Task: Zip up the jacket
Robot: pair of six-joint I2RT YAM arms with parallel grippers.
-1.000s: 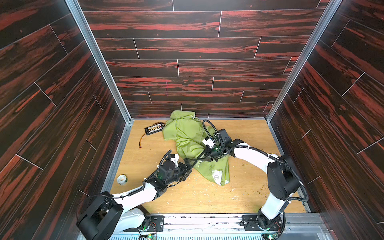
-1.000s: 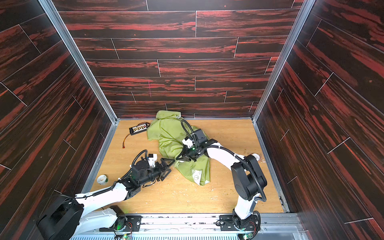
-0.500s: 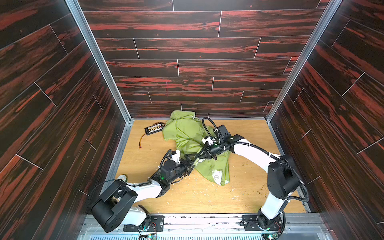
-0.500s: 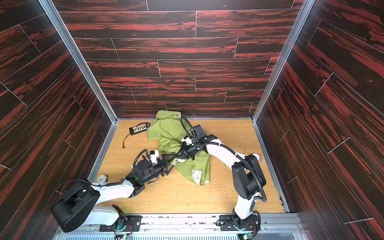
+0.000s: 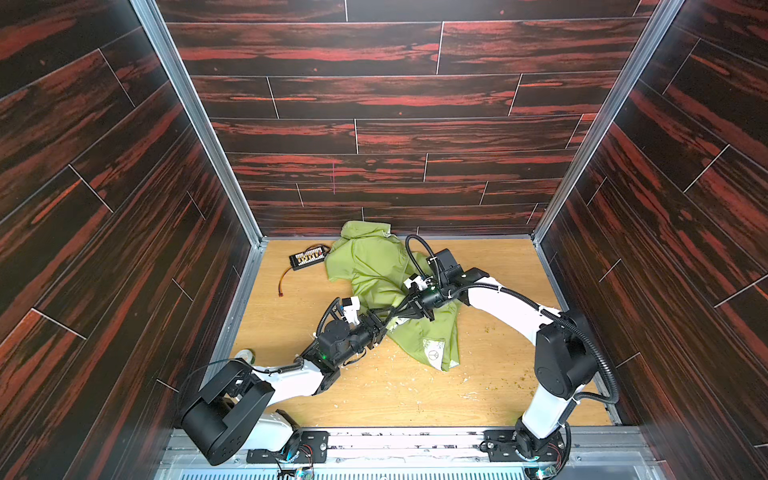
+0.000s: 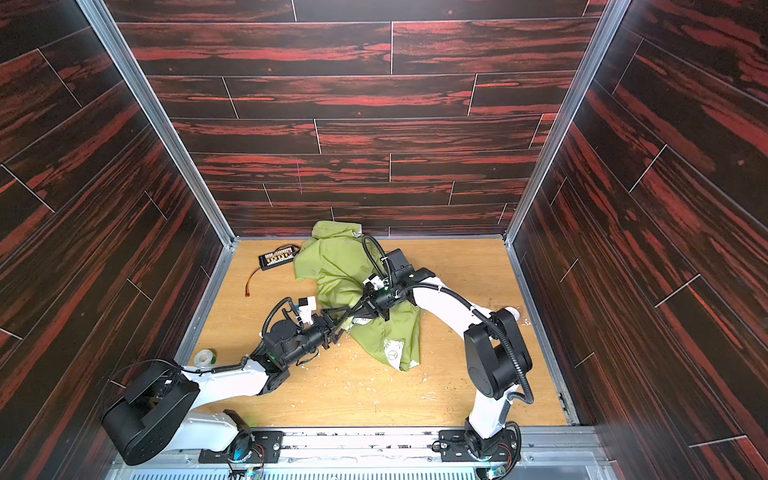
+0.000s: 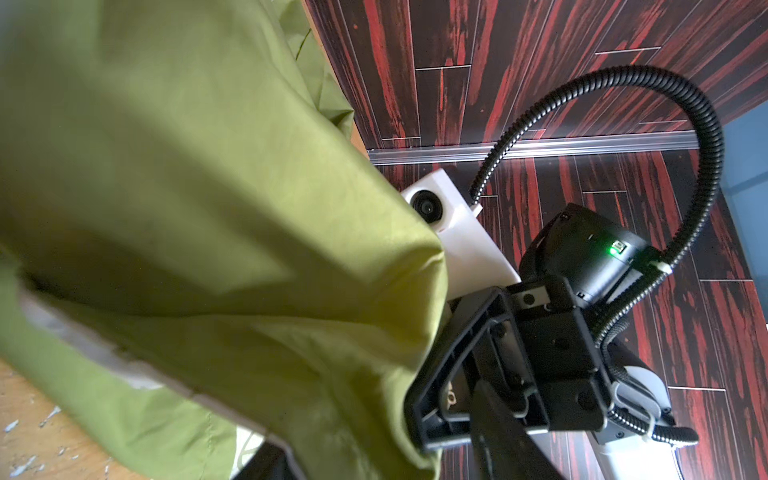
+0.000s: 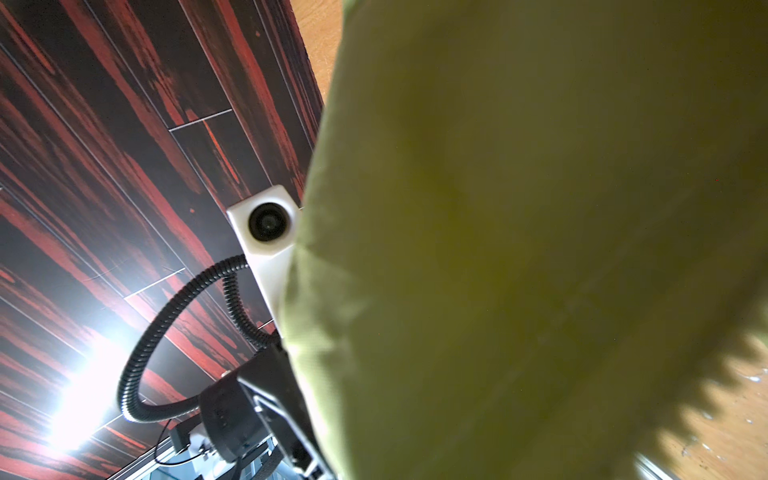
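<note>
Pinching thin, crumpled olive jacket [image 5: 370, 266] fabric, our right pincer [image 5: 397, 311] is clamped tight; our left pincer is part open.

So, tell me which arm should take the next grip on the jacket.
Left. The left gripper sits with jaws apart right at the edge of the jacket, free to grip. The right gripper is shut on the fabric, holding it up, so it looks committed.

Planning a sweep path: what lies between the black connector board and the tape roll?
Only a thin orange lead, trailing from the connector board toward the tape roll; beyond its tip the wooden floor is bare, in both top views.
</note>
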